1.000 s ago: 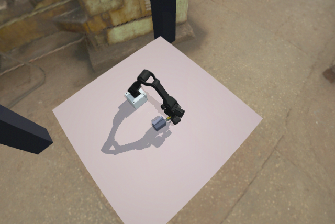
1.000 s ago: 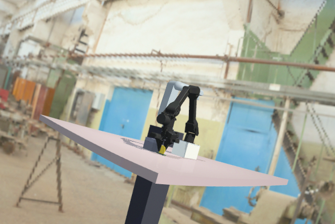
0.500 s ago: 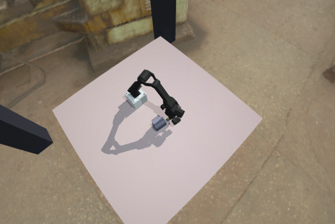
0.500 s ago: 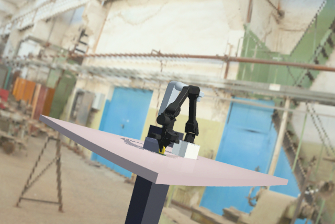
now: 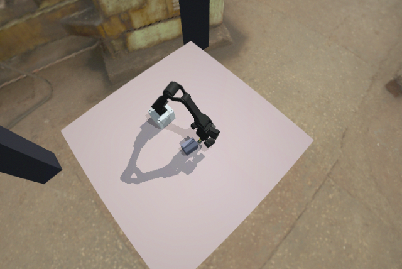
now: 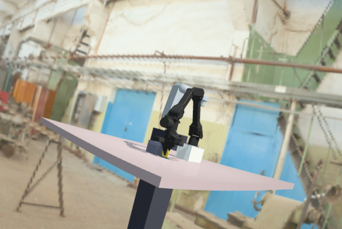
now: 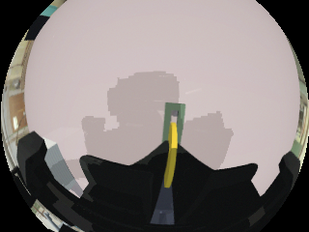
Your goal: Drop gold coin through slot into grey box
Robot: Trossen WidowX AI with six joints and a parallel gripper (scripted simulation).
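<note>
I read no lettering; my gripper (image 7: 169,145) pinched the gold coin (image 7: 172,155) above the holder (image 7: 174,112), on the pink table (image 5: 227,175).

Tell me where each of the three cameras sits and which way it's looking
Top: high above, tilted down on the pink table; whole arm, grey box beside the gripper.
Exterior: low, off to the side, looking up across the table's edge; arm bent down over the coin.
Wrist: on the gripper, facing down; dark fingers shut on the coin's gold edge, green holder just beyond.
Shared: exterior and wrist both show the coin in the gripper.
</note>
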